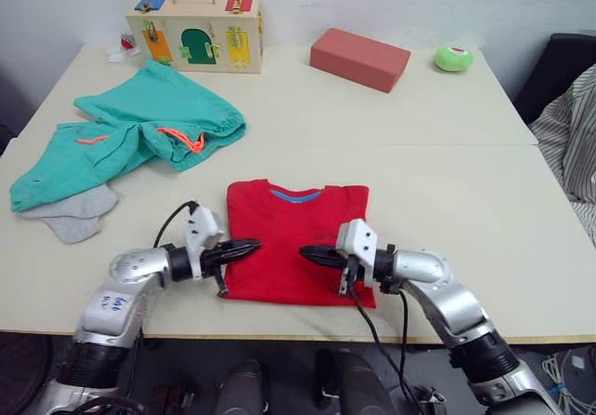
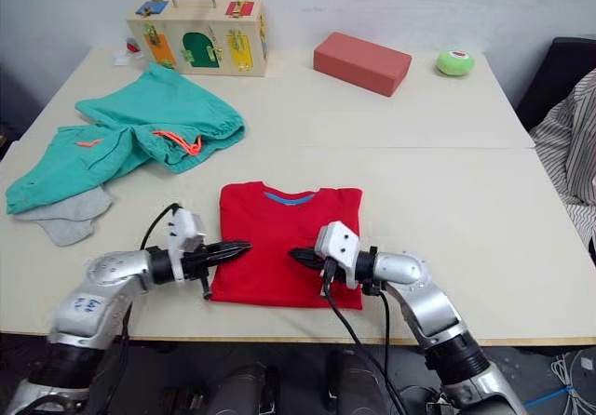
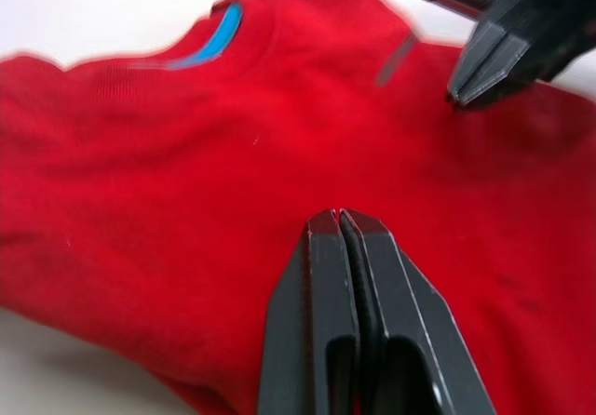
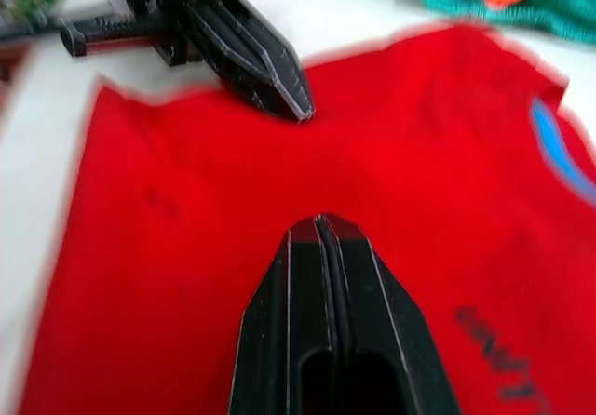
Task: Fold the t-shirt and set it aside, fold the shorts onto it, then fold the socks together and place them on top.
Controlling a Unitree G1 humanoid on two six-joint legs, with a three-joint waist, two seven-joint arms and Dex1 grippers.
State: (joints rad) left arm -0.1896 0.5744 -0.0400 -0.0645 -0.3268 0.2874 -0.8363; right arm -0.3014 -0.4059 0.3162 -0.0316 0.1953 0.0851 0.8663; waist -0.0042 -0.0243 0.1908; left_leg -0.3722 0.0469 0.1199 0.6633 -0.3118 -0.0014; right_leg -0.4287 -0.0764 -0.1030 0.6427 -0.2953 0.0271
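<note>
— Progress nearest the robot?
— Left gripper (image 1: 250,247) and right gripper (image 1: 309,253), fingers pressed together, empty, hover over the partly folded red t-shirt (image 1: 293,224).
— Farther back?
— Teal shorts (image 1: 130,134) lie crumpled, unfolded, atop the grey socks (image 1: 73,212) at far left.

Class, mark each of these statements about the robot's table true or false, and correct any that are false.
1. The t-shirt lies on the table between the two pincers. True.
2. The left pincer is wide open. False: its fingers are shut together.
3. The shorts lie folded on top of the t-shirt. False: they lie crumpled apart from it, further back on the robot's left.
4. The right pincer is shut, its tip over the red cloth. True.
5. A grey sock pokes out from under the shorts. True.
</note>
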